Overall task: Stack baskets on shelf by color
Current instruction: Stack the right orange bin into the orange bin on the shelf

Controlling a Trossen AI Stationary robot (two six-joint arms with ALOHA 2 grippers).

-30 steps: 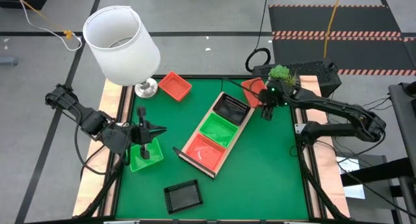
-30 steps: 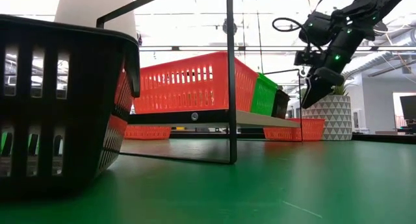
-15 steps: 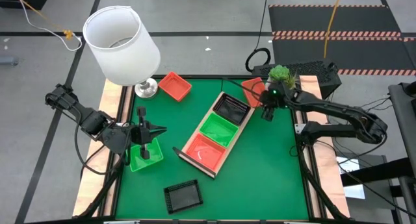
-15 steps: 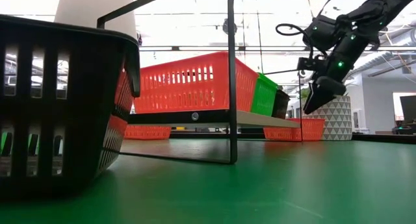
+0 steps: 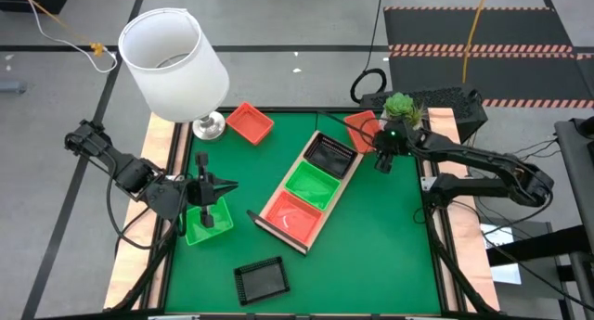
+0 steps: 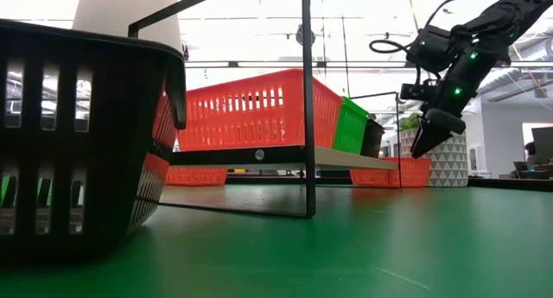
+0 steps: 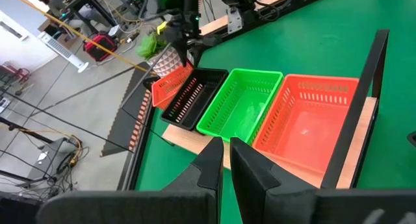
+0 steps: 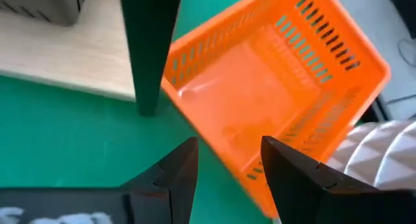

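One orange basket [image 5: 361, 129] at the far right corner of the mat is what the next move looks to turn on — it lies just beyond the right gripper [image 5: 380, 160], between the end of the shelf [image 5: 305, 190] and a potted plant [image 5: 401, 106]. That gripper hangs above the mat with its fingers spread and empty; in its wrist view the basket's near rim [image 8: 214, 146] sits straight ahead, long axis running diagonally. The right arm is much the nearer. The left gripper [image 5: 202, 192] is at the opposite side, fingers nearly closed on nothing, high above the mat and pointing toward the shelf.
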